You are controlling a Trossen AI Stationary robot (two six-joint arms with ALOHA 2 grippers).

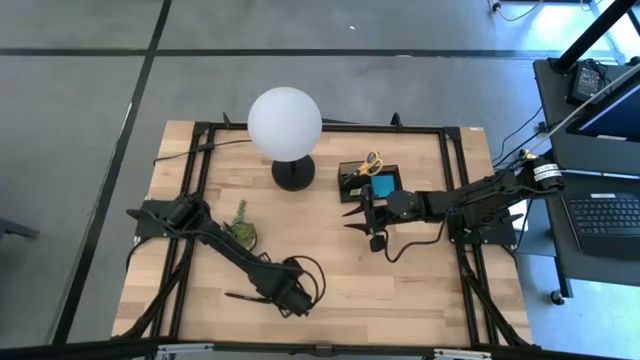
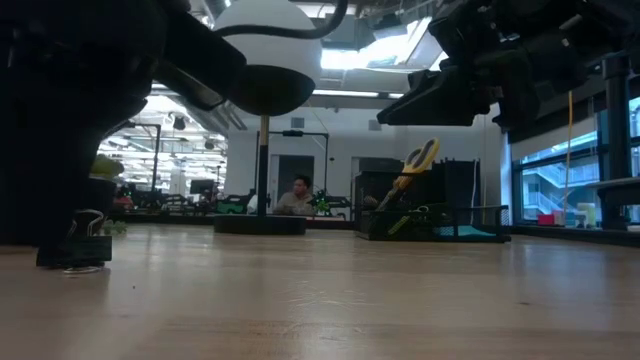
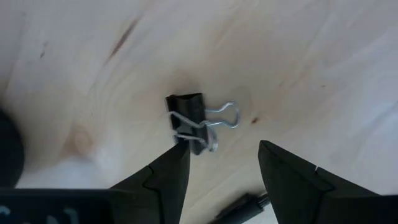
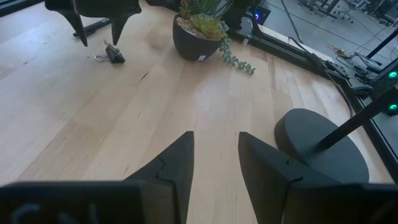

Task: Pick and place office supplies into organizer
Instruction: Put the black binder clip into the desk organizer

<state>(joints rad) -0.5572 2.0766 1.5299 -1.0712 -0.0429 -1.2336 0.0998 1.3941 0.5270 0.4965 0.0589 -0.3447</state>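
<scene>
Left hand (image 3: pixel 221 163) open over binder clip (image 3: pixel 194 121); right hand (image 4: pixel 216 155) parted, empty.

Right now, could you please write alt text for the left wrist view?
A small black binder clip lies on the wooden table, just ahead of the left pincer, whose dark fingers stand open and hold nothing.

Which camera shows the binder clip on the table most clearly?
The left wrist view: the binder clip fills mid-frame, black body and wire handles plain, just ahead of the open left tool. The right wrist view shows it small and far off. The low view catches it at the left edge. From above, I can't make it out.
</scene>
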